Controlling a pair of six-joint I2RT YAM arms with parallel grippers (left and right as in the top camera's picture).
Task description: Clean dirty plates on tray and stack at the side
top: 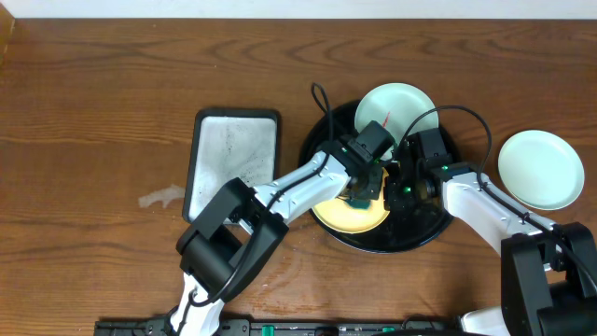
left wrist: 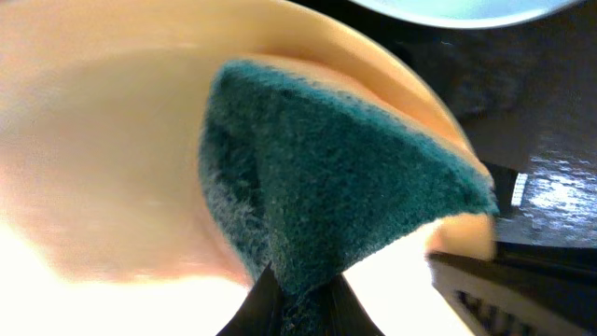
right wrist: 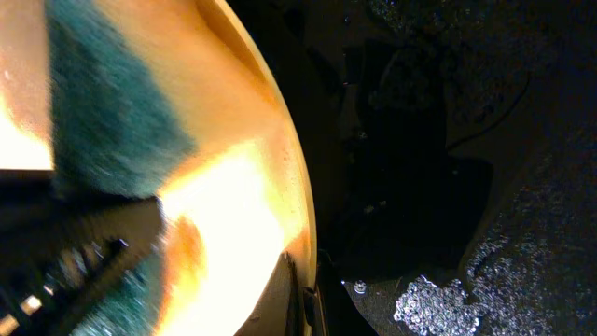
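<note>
The yellow plate [top: 359, 217] lies at the front of the round black tray [top: 424, 233]. My left gripper [top: 366, 191] is shut on a dark green scouring sponge [left wrist: 345, 177] and presses it onto the yellow plate [left wrist: 112, 140]. My right gripper [top: 403, 189] is shut on the yellow plate's rim [right wrist: 280, 215] at its right edge. A mint-green plate [top: 401, 105] with a red smear lies at the back of the tray. Another mint-green plate [top: 539, 168] sits on the wooden table to the right of the tray.
A rectangular black-rimmed tray [top: 233, 154] with a pale grey inside lies left of the black tray. A pale smudge [top: 163, 197] marks the table further left. The black tray's surface [right wrist: 448, 187] is wet and glossy beside the plate.
</note>
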